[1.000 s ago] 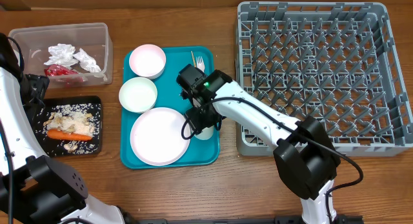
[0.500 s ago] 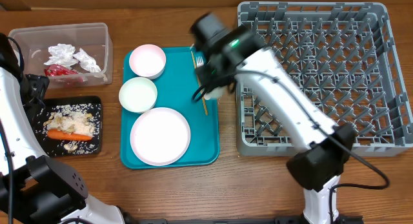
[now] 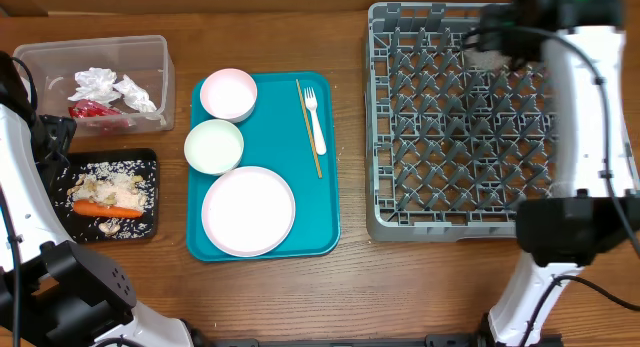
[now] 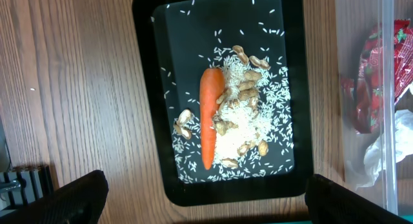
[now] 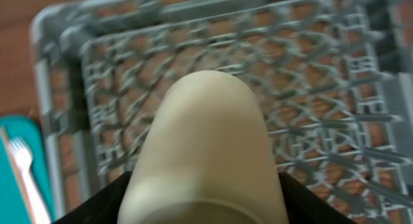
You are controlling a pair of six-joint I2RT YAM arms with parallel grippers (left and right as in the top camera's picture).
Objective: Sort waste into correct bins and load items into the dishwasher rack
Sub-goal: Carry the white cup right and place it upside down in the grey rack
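Observation:
My right gripper (image 3: 497, 34) is over the far side of the grey dishwasher rack (image 3: 470, 222), shut on the small white cup (image 5: 206, 133), which fills the right wrist view. My left gripper (image 4: 206, 208) is open and empty above the black tray (image 4: 145, 88), which holds the carrot (image 4: 208, 117) and rice scraps (image 4: 242, 130). The clear tub (image 3: 150, 49) holds white napkins (image 3: 100, 84) and the red wrapper (image 3: 90, 110). The plate (image 3: 248, 211), two bowls (image 3: 228, 94) (image 3: 213, 146), fork (image 3: 315, 117) and wooden stick (image 3: 307, 127) lie on the teal tray (image 3: 330, 222).
The black tray (image 3: 152, 157) sits in front of the clear tub at the table's left. The rack's upright pegs (image 5: 322, 108) are below the cup. The fork (image 5: 22, 166) shows at the left edge of the right wrist view.
My right gripper has lifted the cup off the teal tray and carried it right and back, to above the rack. The left arm has not moved.

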